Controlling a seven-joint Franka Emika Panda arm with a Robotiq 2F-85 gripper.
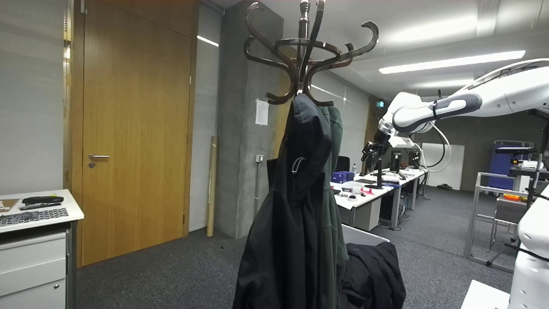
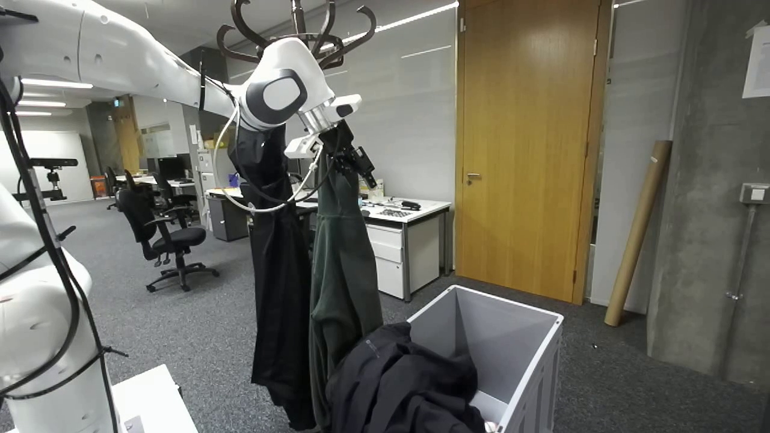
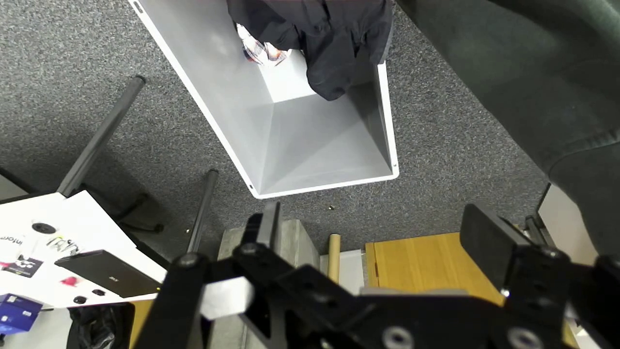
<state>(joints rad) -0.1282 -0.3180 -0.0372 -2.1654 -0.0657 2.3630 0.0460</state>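
Observation:
My gripper stands open with nothing between its fingers. In the exterior views the gripper is up in the air near the garments on a coat rack. Nearest to it is a dark green garment, which fills the right of the wrist view; any contact cannot be told. Beside that hangs a black coat. Below is a grey bin. A dark jacket lies in it and over its edge, with checked cloth partly hidden underneath.
Curved hooks of the rack rise behind the arm. A white desk stands by the wooden door. A cardboard tube leans near the concrete pillar. Another desk shows at the wrist view's lower left.

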